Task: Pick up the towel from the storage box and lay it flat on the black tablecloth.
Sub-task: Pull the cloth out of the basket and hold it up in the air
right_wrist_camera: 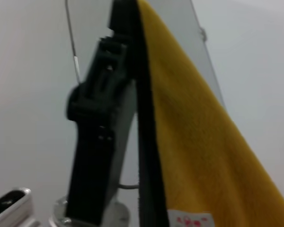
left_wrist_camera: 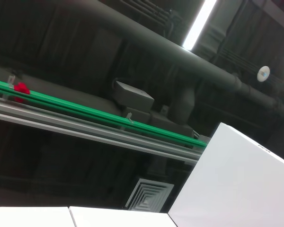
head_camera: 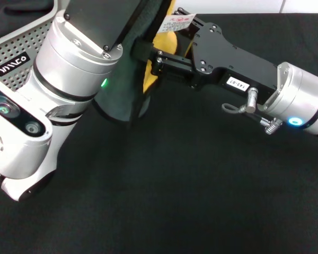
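Head view: the towel (head_camera: 124,90) hangs in the air between the two arms, above the black tablecloth (head_camera: 191,180), dark grey-green face toward the camera, yellow face showing along its right edge. A white care tag with red print (head_camera: 176,22) sticks out at the top; the print is too small to read. The right gripper (head_camera: 158,59) reaches in from the right and looks clamped on the towel's edge, though the fingertips sit half behind the cloth, so that is a fair guess only. A white sticker on the right arm's black wrist body (head_camera: 236,83) reads something like "143-07", upside down. A blue ring light glows on the right arm, a green light on the left arm.

The storage box (head_camera: 21,50) sits at the upper left, perforated wall visible, black label with white letters (head_camera: 13,62), roughly "MIACO", not certain.

Left arm fills the left side of the head view; the left gripper is closed.

Right wrist view adds what the head view lacks: the yellow face close up with black hem, held against a black finger (right_wrist_camera: 102,132), tag at the lower edge.

Left wrist view shows only ceiling: ducts, a strip light (left_wrist_camera: 199,23), a green rail (left_wrist_camera: 85,111).
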`<action>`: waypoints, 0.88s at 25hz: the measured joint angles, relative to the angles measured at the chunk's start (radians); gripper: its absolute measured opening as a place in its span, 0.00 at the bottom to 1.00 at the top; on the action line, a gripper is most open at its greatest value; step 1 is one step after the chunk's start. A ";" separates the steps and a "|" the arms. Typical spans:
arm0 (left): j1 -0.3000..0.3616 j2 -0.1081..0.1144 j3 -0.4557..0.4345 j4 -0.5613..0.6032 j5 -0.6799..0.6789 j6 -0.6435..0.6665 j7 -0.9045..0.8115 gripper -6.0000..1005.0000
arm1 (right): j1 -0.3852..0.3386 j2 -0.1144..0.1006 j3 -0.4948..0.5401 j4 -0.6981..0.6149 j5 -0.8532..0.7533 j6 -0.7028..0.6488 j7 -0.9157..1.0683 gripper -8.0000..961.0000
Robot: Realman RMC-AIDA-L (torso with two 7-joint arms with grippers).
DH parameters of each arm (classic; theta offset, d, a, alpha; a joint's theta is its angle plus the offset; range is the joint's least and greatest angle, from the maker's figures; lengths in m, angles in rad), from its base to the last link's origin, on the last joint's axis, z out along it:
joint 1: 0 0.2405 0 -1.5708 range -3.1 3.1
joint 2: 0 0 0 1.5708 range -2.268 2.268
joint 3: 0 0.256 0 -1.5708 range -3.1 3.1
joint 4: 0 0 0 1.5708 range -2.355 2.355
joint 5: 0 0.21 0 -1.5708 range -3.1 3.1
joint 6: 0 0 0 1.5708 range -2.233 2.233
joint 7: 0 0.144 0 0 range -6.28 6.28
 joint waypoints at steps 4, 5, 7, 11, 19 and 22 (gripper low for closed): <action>0.003 0.000 -0.005 0.001 0.000 0.001 0.000 0.01 | -0.014 0.000 0.010 -0.002 0.022 0.016 0.000 0.90; 0.003 0.000 -0.005 0.000 0.000 0.001 0.000 0.01 | -0.021 0.000 0.013 -0.002 0.031 0.019 -0.001 0.90; 0.004 0.000 -0.005 0.001 0.000 0.001 0.005 0.01 | -0.038 -0.001 0.024 -0.003 0.051 0.026 -0.003 0.90; 0.005 0.000 -0.005 0.001 0.000 0.002 0.030 0.01 | -0.070 -0.001 0.055 -0.003 0.057 0.032 0.000 0.90; 0.007 0.002 -0.007 -0.009 -0.029 0.002 0.051 0.01 | -0.123 -0.006 0.069 -0.005 0.057 0.011 0.000 0.90; 0.009 0.003 -0.007 -0.016 -0.037 0.002 0.051 0.01 | -0.142 -0.007 0.085 -0.012 0.052 -0.010 -0.001 0.90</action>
